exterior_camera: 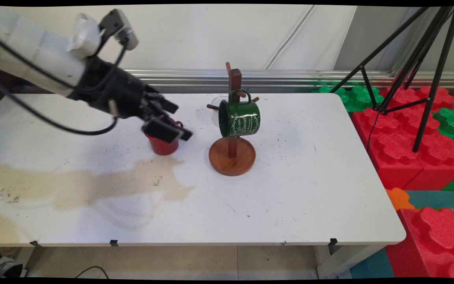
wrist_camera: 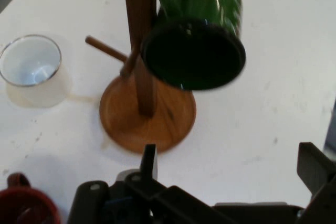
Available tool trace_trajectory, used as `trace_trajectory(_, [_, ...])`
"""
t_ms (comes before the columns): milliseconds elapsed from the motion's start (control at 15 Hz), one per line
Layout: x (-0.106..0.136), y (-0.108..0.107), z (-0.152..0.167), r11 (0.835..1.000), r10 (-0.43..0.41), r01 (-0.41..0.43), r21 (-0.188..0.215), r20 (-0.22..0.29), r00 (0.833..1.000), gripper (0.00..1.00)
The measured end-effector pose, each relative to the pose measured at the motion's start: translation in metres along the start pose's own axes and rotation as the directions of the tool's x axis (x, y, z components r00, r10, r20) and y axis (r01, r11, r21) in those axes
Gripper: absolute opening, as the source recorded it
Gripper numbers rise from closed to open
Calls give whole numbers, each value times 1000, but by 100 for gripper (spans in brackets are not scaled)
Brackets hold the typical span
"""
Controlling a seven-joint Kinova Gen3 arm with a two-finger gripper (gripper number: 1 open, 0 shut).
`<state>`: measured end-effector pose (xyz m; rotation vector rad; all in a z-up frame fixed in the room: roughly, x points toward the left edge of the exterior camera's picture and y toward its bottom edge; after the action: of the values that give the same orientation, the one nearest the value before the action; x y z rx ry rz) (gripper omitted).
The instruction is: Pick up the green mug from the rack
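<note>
Main view: the gripper (exterior_camera: 170,125) hangs high over the table (exterior_camera: 290,197), left of the mug tree (exterior_camera: 233,150), well above and in front of a red mug (exterior_camera: 163,145) that stands upright on the table; they do not touch. Fingers spread, released, nothing held. A green mug (exterior_camera: 239,117) already hangs by its handle from a peg of the tree, mouth turned left toward the gripper. A clear glass (exterior_camera: 216,105) shows partly behind the tree. The arm's brownish shadow spreads over the table left of and nearer than the tree. Right of the tree, off the table, red and green blocks (exterior_camera: 408,130) and a black tripod (exterior_camera: 428,59). Hand view: the tree (wrist_camera: 144,77) stands straight ahead, green mug (wrist_camera: 197,35) on it with dark mouth facing the camera, one bare peg pointing toward the glass (wrist_camera: 32,72), which stands left of the tree. Red mug (wrist_camera: 23,205) sits at the bottom left corner, apart from the gripper (wrist_camera: 231,171), outside its open fingers. Judged: one mug hung, red mug unhung; nothing lies between it and the tree.
</note>
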<state>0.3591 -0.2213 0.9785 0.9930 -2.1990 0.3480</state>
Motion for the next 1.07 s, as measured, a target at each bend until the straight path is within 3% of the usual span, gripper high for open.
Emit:
trace_trajectory(467, [-25, -2, -35, 995, 101, -102, 3, 96, 990, 100])
trace_trajectory(1067, [-63, -4, -76, 983, 176, -184, 17, 228, 958, 100])
